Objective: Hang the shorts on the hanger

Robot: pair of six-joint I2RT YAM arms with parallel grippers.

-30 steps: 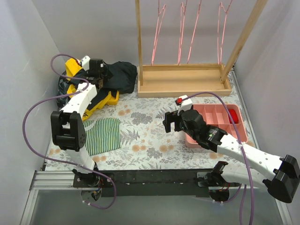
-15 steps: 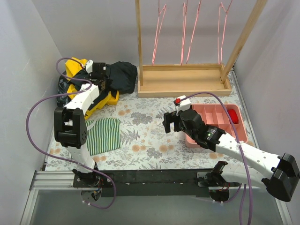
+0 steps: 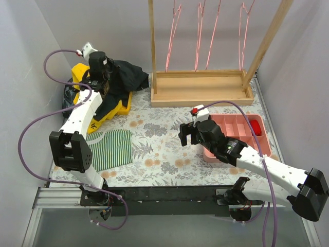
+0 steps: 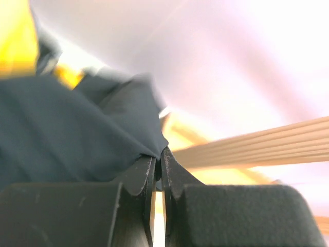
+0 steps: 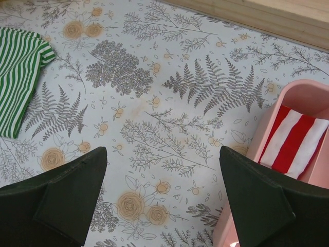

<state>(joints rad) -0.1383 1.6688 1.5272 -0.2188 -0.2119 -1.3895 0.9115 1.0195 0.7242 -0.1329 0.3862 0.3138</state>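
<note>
Left pincer (image 4: pixel 158 154) clamps a fold of the shorts (image 3: pixel 123 80), heaped far-left over a yellow garment (image 3: pixel 115 109), long axis roughly left-right; label not discernible. Right pincer (image 5: pixel 162 154) hangs released above the tabletop (image 3: pixel 164 139).

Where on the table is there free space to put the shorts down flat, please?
The widest bare patch lies in the middle, between the striped cloth and the pink tray, in front of the rack base; the right gripper hangs over its right side. The back left corner is crowded: yellow garment, shorts, left gripper.
</note>
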